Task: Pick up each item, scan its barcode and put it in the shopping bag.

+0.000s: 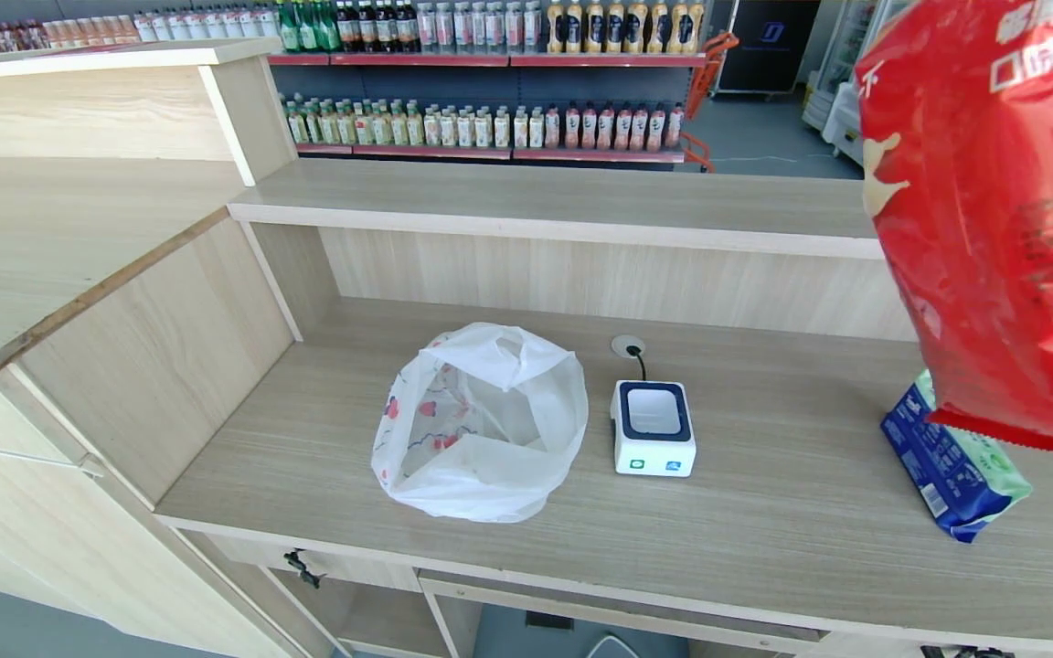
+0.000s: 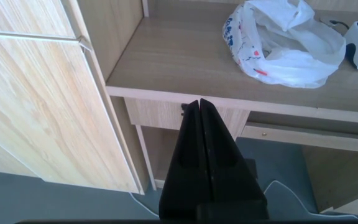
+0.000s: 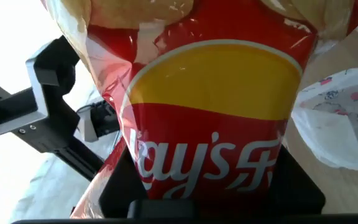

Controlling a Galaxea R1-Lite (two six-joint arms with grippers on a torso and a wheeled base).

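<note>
Now: chip bag (image 1: 993, 228) aloft, shopping bag (image 1: 481, 420) open

Right gripper (image 3: 204, 196) clamps the red chip bag, high above a blue pack (image 1: 951, 466) at the counter's (image 1: 764, 521) right end. Left gripper (image 2: 200, 109) hangs in front of the counter, higher than its top, pressed closed and empty. The white shopping bag gapes just beside the scanner (image 1: 654, 428).

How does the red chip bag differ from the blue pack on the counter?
The chip bag is red and yellow; the blue pack is blue with a green end. The chip bag hangs in the air, held by the right claw; the blue pack lies on the counter. Both are soft packets outside the shopping bag.
</note>
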